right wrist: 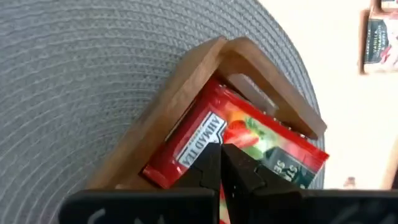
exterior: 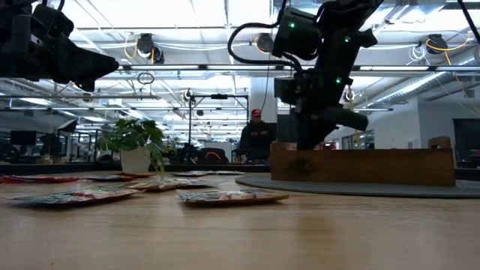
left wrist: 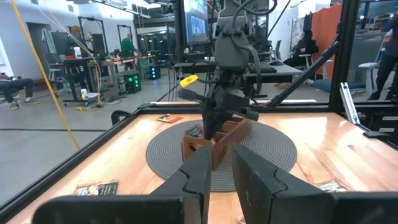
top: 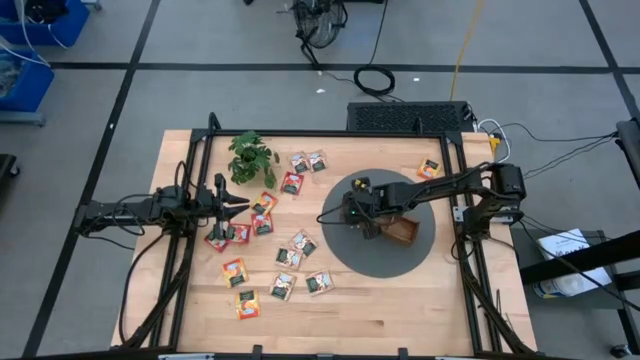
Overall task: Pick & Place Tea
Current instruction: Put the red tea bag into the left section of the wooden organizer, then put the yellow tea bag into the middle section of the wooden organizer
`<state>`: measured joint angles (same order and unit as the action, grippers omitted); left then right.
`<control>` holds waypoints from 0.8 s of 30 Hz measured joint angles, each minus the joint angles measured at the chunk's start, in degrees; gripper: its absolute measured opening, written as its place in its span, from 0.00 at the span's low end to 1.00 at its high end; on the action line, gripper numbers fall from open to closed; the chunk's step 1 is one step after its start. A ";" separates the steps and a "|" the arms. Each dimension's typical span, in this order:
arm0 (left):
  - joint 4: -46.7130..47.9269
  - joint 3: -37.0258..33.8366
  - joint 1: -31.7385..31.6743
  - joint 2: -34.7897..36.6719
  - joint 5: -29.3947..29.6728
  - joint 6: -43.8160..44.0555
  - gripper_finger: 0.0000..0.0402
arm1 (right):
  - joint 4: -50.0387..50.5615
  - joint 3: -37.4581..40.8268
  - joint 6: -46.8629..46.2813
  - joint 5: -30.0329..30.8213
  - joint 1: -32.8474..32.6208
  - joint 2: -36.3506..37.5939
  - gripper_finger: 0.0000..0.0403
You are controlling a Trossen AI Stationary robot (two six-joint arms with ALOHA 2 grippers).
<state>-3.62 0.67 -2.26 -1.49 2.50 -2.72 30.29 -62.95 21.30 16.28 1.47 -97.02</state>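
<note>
The right gripper (right wrist: 221,163) hangs over the end compartment of the wooden tray (right wrist: 186,93) on the round grey mat (top: 345,250), its fingers pressed together on the edge of a red tea sachet (right wrist: 230,140) that sits tilted in that compartment. The left gripper (left wrist: 217,171) hovers above the table (top: 400,310) near the loose tea sachets (top: 262,222) scattered between the small plant (top: 252,157) and the mat, its fingers nearly together with a narrow gap and nothing seen between them.
</note>
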 joint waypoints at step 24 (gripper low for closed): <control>0.00 0.00 0.00 -0.01 0.01 0.00 0.18 | 2.77 3.33 -25.08 -9.11 -6.38 10.51 0.00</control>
<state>-3.62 0.67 -2.26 -1.50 2.51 -2.72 33.07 -59.63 -3.78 7.17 -4.90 -86.51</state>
